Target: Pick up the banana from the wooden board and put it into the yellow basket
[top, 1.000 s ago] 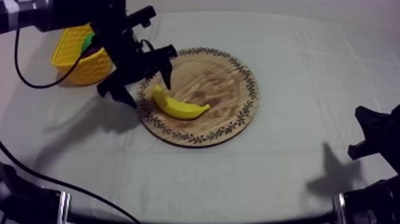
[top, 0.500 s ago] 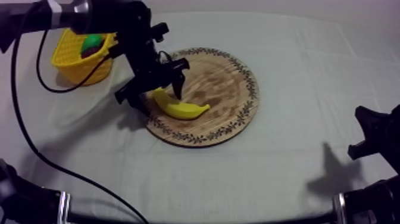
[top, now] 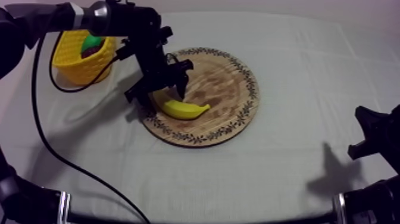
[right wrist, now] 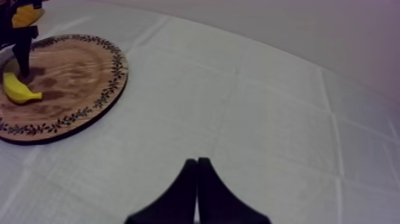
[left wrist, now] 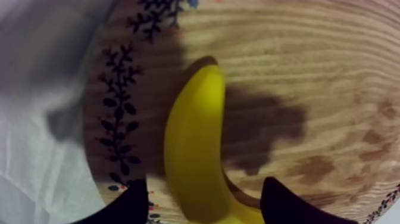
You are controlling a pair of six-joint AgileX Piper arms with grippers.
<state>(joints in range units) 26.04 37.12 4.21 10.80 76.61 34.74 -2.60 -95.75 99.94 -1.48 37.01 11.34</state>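
From above, my left claw (top: 159,96) has come away from the rim of the wooden board (top: 229,80), on the side toward the yellow basket (top: 74,67); it has dropped in over the near end of the banana (top: 181,109). The banana itself has not shifted; it lies on the board's left part, curved, with its far tip pointing toward the board's middle. The basket stands off the board to the left, well apart from the fruit, with something green and something dark already inside.

Through my left wrist, the banana runs straight up between my two fingers (left wrist: 126,206); they are spread wide, one on each side of it, with wood showing in the gaps. So the claw is open and grips nothing yet.

Through my right wrist, my right claw (right wrist: 197,170) is closed on nothing, its fingers pressed into one thin wedge above the cloth (right wrist: 268,119); far off, the left claw stands over the banana at the board's far edge.

I judge the approach finished and the grasp not begun; what remains is to close, lift, and carry to the basket. The fruit is smooth and rounded, so a pinch near its end may let it swing or slip.
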